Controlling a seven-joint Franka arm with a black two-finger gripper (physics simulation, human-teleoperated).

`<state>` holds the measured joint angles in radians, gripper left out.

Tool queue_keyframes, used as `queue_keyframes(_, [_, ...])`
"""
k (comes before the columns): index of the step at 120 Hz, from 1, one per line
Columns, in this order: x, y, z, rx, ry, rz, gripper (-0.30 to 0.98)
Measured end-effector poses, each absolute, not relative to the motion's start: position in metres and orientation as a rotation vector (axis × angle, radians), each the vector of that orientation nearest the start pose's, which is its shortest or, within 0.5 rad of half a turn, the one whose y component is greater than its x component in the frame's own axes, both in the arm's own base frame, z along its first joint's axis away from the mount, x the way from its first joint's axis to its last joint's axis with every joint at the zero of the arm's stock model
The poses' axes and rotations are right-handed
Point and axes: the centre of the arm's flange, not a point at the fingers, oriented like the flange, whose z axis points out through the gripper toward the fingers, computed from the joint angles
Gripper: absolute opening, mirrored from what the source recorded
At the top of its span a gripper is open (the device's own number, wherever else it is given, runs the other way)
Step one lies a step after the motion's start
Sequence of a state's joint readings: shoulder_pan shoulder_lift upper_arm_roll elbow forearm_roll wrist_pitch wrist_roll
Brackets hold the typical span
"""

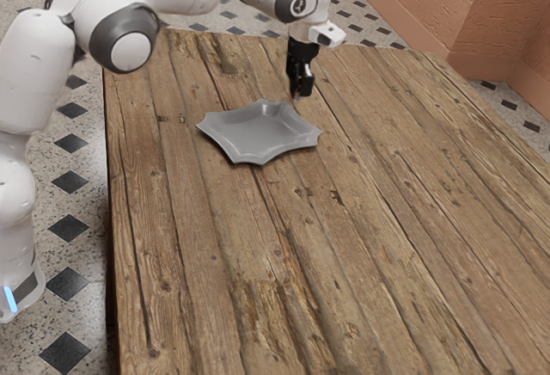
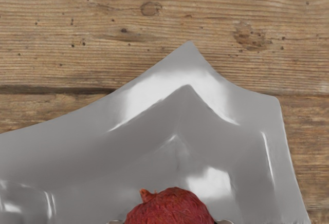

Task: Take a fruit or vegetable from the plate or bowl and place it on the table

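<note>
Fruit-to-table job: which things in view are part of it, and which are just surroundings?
Job:
- gripper
- red fruit or vegetable, the item to move
- grey dish, pointed rim, the source
- wooden table, the destination

Surroundings:
- tiled floor, speckled with dark diamonds
- orange-pink wall beyond the table
</note>
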<state>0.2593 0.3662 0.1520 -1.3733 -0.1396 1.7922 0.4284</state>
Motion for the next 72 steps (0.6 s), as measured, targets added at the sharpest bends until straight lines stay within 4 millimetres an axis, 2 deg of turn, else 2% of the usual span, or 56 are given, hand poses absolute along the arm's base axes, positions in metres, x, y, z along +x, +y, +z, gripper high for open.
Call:
queue_keyframes(11, [0.638, 0.206, 0.527, -3.2, 0.102, -0.141, 0.16])
queue_keyframes(32, [0.656, 0.114, 0.537, -3.215, 0.337, -0.13, 0.16])
queue_keyframes(43, [0.66, 0.075, 0.542, -3.207, 0.427, -0.124, 0.15])
queue_keyframes(50, [0.66, 0.064, 0.547, -3.198, 0.445, -0.121, 0.15])
queue_keyframes(63, [0.658, 0.06, 0.549, -3.189, 0.433, -0.108, 0.15])
queue_keyframes(72, [0.658, 0.058, 0.549, -3.185, 0.43, -0.097, 0.35])
